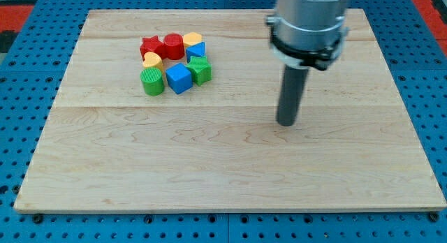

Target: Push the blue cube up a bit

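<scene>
Pale wooden tabletop (pixel 223 166) on a blue perforated base (pixel 21 96). Near the view's top left, a tight cluster of small coloured blocks. Blue cube (pixel 179 78) at the cluster's lower middle, turned so one corner points toward the view's bottom; no long axis to speak of, sides looking equal. Just to its left, touching or nearly so, a green ribbed cylinder (pixel 152 82). Just to its right, a green star-shaped block (pixel 200 70). Above the cube, a yellow heart-shaped block (pixel 152 60), a red star-shaped block (pixel 150 47), a red cylinder (pixel 173 45), a second blue block (pixel 195 52) and a small yellow block (pixel 193 38), partly hidden, shape hard to make out.

Dark straight rod hanging from a grey collar, upper part cut off by the view's top edge. No gripper present, so nothing held. My tip (pixel 286 123) resting well to the right of the cluster, slightly lower in the view than the blue cube, touching no block.
</scene>
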Tool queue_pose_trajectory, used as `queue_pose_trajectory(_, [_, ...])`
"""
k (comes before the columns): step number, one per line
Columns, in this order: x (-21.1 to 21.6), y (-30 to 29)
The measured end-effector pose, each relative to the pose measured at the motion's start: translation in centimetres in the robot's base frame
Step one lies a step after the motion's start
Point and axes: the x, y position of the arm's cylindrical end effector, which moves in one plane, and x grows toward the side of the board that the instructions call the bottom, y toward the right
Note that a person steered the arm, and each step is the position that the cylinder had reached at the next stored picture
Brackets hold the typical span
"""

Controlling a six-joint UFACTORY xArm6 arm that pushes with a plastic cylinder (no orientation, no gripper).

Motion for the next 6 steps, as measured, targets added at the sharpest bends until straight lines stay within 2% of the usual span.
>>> queue_pose_trajectory(2, [-0.2, 1.1])
queue_pose_trajectory(3, [1.1, -2.5])
queue_pose_trajectory(5, [0.2, -13.2])
queue_pose_trajectory(6, [-0.8, -13.2])
